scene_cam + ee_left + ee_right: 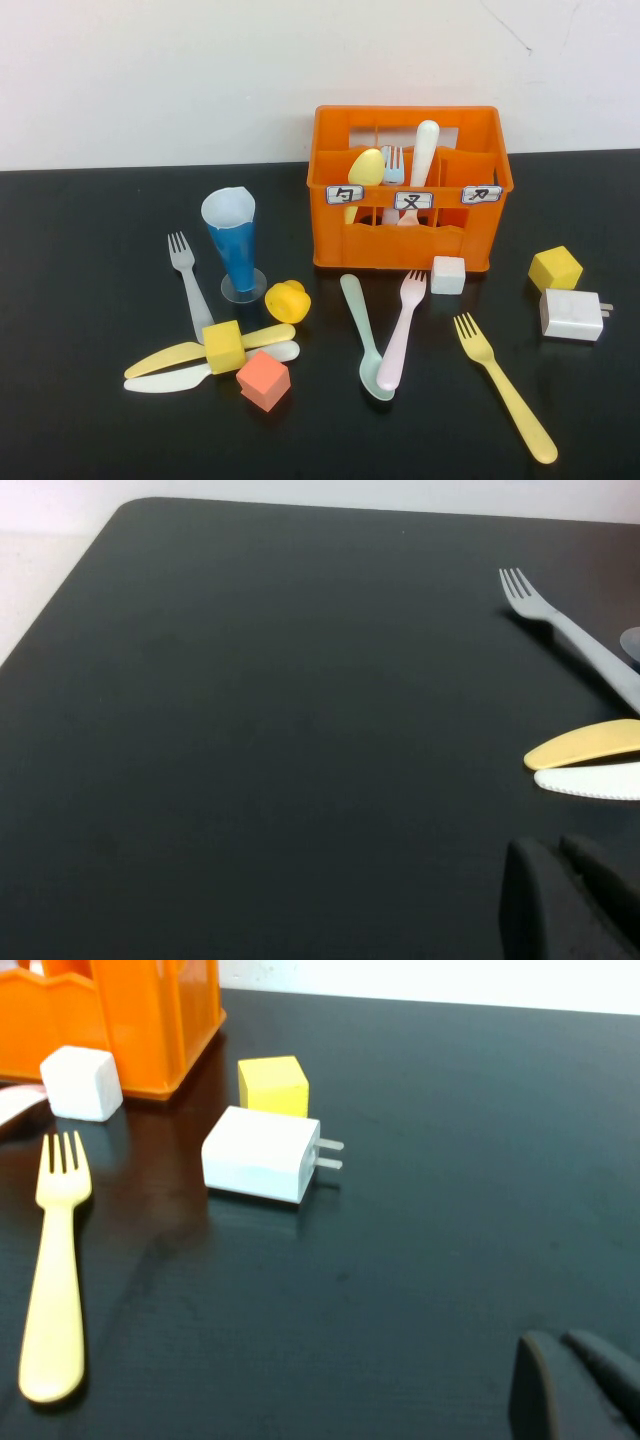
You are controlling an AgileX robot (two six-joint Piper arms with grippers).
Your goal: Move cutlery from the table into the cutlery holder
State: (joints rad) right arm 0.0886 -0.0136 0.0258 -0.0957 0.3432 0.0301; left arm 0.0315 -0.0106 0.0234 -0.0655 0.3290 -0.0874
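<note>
The orange cutlery holder [410,225] stands at the back, right of centre, with a yellow spoon [367,167], a pale fork [393,165] and a white handle [425,150] in it. On the table lie a grey fork [188,280], a yellow knife [165,357], a white knife [175,378], a mint spoon [360,325], a pink fork [403,325] and a yellow fork [505,385]. Neither arm shows in the high view. My left gripper [553,852] is shut and empty, raised, near the knife tips [585,745]. My right gripper [558,1345] is shut and empty, away from the yellow fork [55,1260].
A blue cone cup [233,240] stands left of the holder. A yellow cube [223,346] rests on the knives, with an orange cube [264,380] and a yellow round piece [288,300] nearby. A white cube [448,274], a yellow cube [555,268] and a white charger [572,315] lie at the right.
</note>
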